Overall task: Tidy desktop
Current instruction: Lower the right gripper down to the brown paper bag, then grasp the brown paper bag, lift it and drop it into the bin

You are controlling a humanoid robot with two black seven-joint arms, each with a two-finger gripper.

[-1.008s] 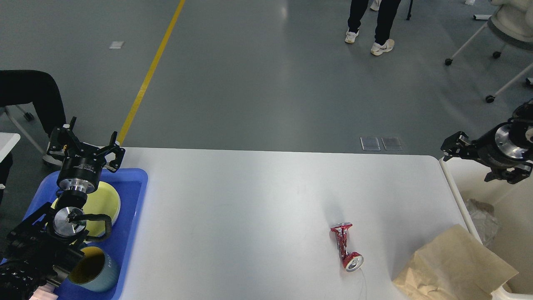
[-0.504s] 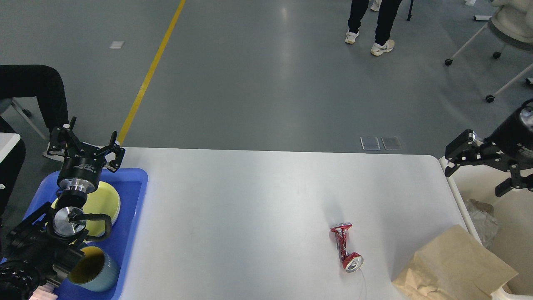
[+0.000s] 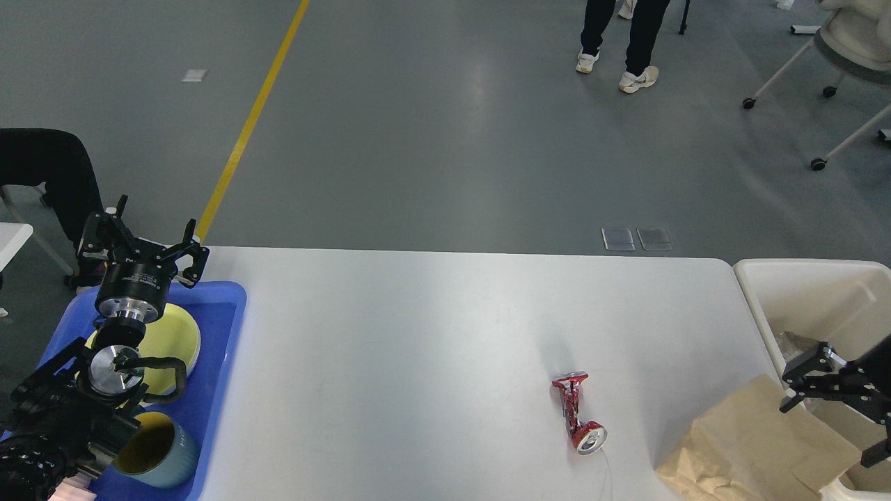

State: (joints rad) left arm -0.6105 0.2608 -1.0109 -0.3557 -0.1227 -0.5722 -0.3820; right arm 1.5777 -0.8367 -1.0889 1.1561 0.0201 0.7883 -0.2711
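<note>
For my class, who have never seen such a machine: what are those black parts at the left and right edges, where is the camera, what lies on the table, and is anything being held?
The camera sits in a robot's head, looking down at its own two black arms. Each arm ends in a two-fingered claw. The left claw hangs open and empty above a blue tray, which holds a yellow plate and a cup. The right claw, also open and empty, is low over a brown paper bag beside a cream bin. On the white table lies a crushed red can. Nothing is held.
</note>
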